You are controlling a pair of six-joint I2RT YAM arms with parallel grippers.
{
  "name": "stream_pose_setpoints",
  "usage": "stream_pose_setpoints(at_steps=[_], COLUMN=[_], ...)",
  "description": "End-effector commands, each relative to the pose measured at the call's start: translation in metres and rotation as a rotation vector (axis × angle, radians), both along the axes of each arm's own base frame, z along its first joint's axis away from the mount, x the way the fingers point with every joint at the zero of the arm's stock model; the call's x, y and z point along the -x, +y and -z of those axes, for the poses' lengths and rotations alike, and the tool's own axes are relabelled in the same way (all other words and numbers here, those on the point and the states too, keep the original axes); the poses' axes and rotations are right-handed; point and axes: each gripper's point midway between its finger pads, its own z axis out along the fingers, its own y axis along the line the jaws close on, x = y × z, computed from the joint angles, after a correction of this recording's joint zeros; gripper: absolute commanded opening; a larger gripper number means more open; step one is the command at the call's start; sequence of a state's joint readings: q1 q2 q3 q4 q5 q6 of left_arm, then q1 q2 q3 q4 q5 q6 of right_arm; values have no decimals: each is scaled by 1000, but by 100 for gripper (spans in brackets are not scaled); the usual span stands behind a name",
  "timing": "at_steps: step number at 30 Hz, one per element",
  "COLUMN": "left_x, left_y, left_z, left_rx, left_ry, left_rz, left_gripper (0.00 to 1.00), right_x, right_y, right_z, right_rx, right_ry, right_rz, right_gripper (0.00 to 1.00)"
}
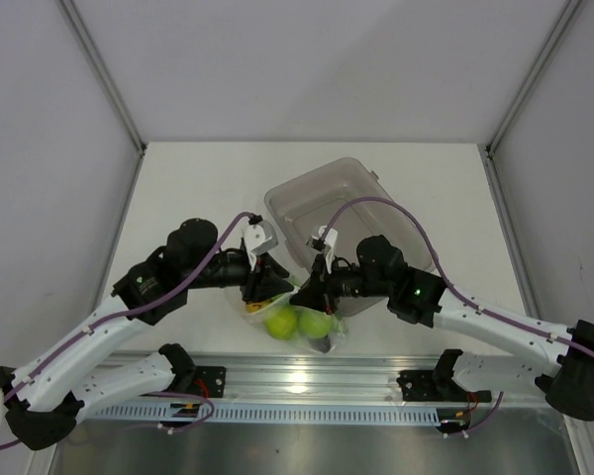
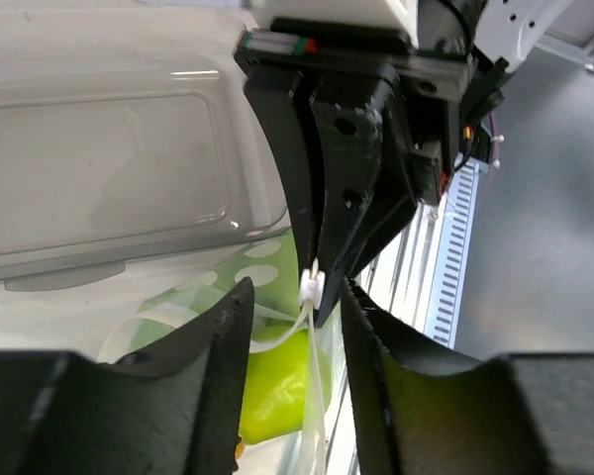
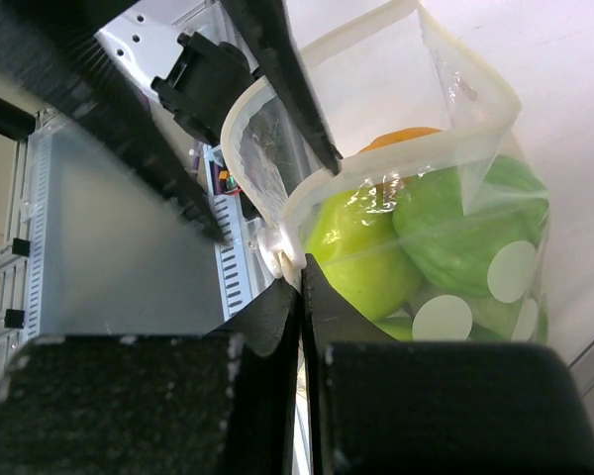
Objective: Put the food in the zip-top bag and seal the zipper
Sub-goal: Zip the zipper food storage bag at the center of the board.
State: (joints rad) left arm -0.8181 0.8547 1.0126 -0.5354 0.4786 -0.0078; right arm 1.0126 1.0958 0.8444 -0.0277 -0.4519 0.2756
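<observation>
The zip-top bag stands near the table's front edge, see-through with white dots, holding green apples and an orange-yellow citrus. My right gripper is shut on the zipper edge of the bag, just below a small white slider. My left gripper is open. In the left wrist view its jaws stand apart on either side of the zipper strip and slider, without pinching them. A green apple shows behind. The bag's mouth gapes open in the right wrist view.
The rigid grey translucent bin stands just behind the bag, also seen in the left wrist view. The metal rail with the arm bases runs along the near edge. White walls enclose the table.
</observation>
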Motion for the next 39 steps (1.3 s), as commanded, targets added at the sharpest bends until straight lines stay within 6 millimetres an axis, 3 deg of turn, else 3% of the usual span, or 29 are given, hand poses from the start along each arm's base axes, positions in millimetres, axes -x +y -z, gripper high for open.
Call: stream_pose_setpoints(at_steps=[1,6,17,23,26,29,30,39], left_x=[8,16,6,3,3,3,4,1], left_y=[-4,-4,-11,-11,-11,-12,-12,-12], left_z=[-4,-3,14,17,15,12,14,24], left_rx=[24,30,-11,-17,-12,-6,-7,-32], left_ry=[-51,-29,11,7,-6,-13,-7,12], left_rz=[76,108,85,75,77,87,91,71], left_gripper=[45,54,50,40,29,11,1,1], right_x=[2,1,2,4,3,3,3,4], right_y=[0,0,0,-1,-1,-1,-1,-13], right_z=[-36,-34,-39,-37,-36,-37,-38,-50], right_rx=[-93,-88,-104,-98,-99,-108,-110,-199], right_ry=[-48,-43,-41,-38,-38,-44,-45,-45], right_rz=[-25,-24,-24,-26,-24,-15,-12,57], right_gripper=[0,0,0,0,0,0,0,0])
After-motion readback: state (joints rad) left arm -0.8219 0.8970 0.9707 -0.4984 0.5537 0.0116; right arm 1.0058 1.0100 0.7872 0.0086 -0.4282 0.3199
